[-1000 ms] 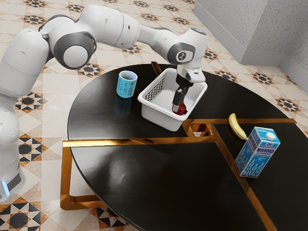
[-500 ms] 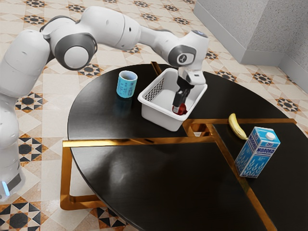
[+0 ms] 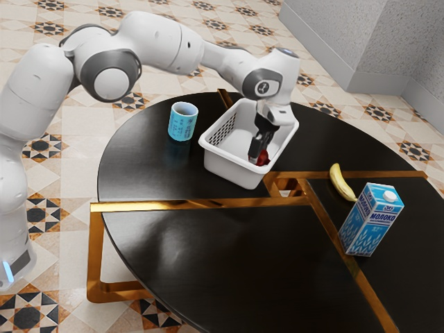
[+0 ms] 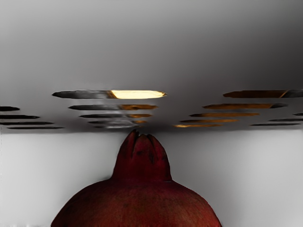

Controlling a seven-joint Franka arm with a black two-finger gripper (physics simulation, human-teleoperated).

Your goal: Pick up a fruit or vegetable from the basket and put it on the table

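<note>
Pomegranate (image 3: 263,159), in basket (image 3: 227,169), at tip of tool (image 3: 256,158)

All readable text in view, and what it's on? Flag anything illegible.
"МОЛОКО": milk carton, front face.
Carton's other printed side: what looks like the same word, less clear.
Carton's smaller print: too small to read.
Blue cup: rows of dark marks, too small to read.
Robot arm: round emblem near the wrist, no legible lettering.
</note>
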